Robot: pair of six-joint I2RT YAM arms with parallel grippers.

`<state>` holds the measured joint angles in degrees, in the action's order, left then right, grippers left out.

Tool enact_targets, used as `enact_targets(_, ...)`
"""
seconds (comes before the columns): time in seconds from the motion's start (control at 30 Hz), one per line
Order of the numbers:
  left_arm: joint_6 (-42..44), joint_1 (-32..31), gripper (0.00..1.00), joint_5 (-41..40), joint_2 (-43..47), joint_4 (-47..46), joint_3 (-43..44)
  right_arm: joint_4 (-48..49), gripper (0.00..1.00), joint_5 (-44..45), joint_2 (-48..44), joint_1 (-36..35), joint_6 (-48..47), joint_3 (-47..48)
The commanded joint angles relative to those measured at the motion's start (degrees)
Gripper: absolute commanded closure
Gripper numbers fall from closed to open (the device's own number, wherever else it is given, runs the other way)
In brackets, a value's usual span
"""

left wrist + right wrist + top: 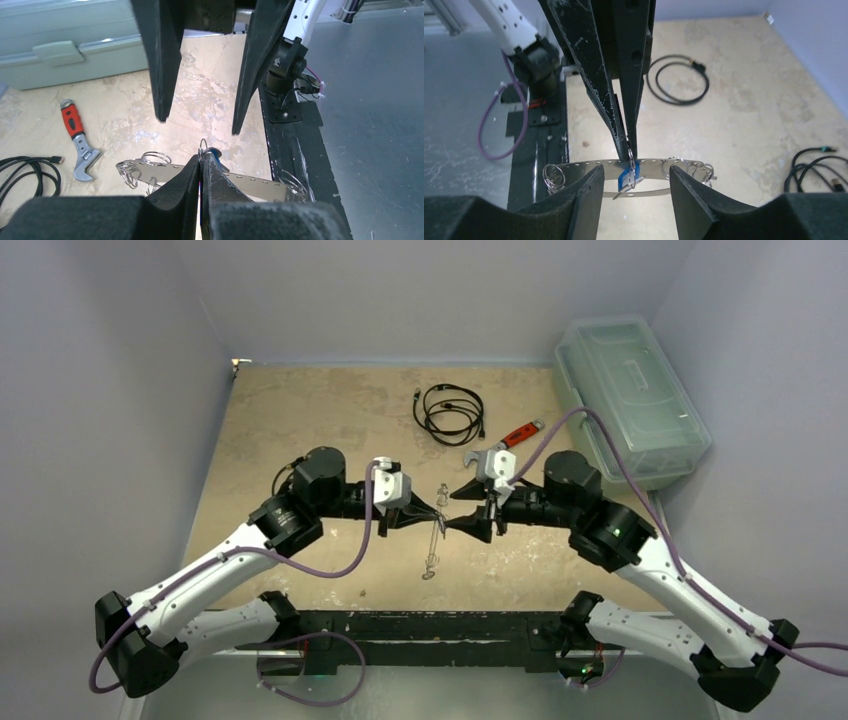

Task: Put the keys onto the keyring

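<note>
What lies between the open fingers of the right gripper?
In the right wrist view: the shut tips of the left gripper, pinching the blue key, and the keyring crossing the gap.

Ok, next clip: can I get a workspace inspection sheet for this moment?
Surface: tan mottled tabletop.
Job's things: silvery perforated metal keyring held between the arms; blue-headed key at its middle; second key not made out.
Clutter: red-handled silver wrench; clear lidded plastic box.
Grippers: left gripper jaws shut on the keyring; right gripper jaws open, facing it.
Cables: coiled black cable; purple arm cables.
Surroundings: pale grey walls.
</note>
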<state>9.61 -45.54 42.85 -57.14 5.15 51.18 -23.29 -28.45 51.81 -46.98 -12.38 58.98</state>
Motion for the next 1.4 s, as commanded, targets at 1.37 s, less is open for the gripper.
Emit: enact_targets(1.37,-8.04,-0.19,1.00,-0.84,7.13,-15.54,-4.42,19.69,0.75,0.86,-5.51,-0.04,8.60,-10.38)
